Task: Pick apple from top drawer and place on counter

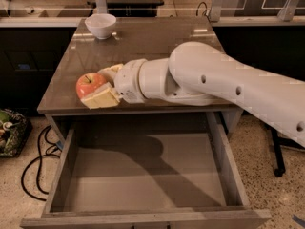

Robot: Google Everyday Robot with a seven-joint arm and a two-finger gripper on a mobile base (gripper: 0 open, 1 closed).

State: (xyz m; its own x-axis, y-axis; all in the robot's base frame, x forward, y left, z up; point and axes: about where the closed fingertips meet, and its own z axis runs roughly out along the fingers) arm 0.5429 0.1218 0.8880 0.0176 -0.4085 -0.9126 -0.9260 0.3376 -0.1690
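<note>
In the single camera view, the counter (157, 42) fills the upper middle, a glossy grey-brown top with the top drawer (143, 180) pulled fully out beneath its front edge. The drawer's smooth flat floor and low side walls lie in plain sight, and the arm's shadow falls across the floor. The white arm (214, 80) reaches in from the right and crosses over the counter's front part. At its end the gripper (101, 86) sits above the near-left area of the counter, close to the front edge. Its pale fingers (101, 98) are closed around the apple (88, 83), one above and behind the fruit and one below and in front of it. The apple is red with a yellowish patch and sits over the counter's near-left corner region, out of the drawer. Whether it touches the surface or hangs just above it cannot be told. At the far-left corner of the counter stands a white bowl (100, 25), upright and well apart from the apple; its inside cannot be made out from this angle. On the speckled floor to the left of the drawer lie dark cables (38, 161), and at the left edge there is a dark bag (9, 132) with greenish things in it.
</note>
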